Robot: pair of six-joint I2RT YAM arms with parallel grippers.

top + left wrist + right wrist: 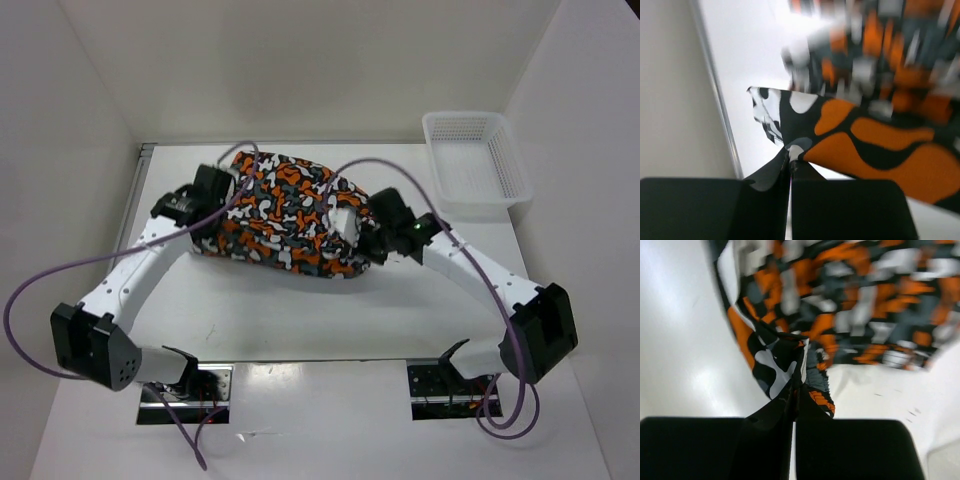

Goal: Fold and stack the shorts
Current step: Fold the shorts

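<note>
The camouflage shorts (285,215), orange, black, grey and white, hang stretched between my two grippers above the far middle of the table. My left gripper (228,188) is shut on the shorts' left edge; in the left wrist view the jaws pinch a corner of the fabric (790,152), which spreads up and right. My right gripper (362,232) is shut on the shorts' right edge; in the right wrist view a fold of fabric (790,365) is clamped between the closed jaws.
A white plastic mesh basket (475,165) stands at the far right of the table. White walls close in the back and both sides. A metal strip (140,190) runs along the table's left edge.
</note>
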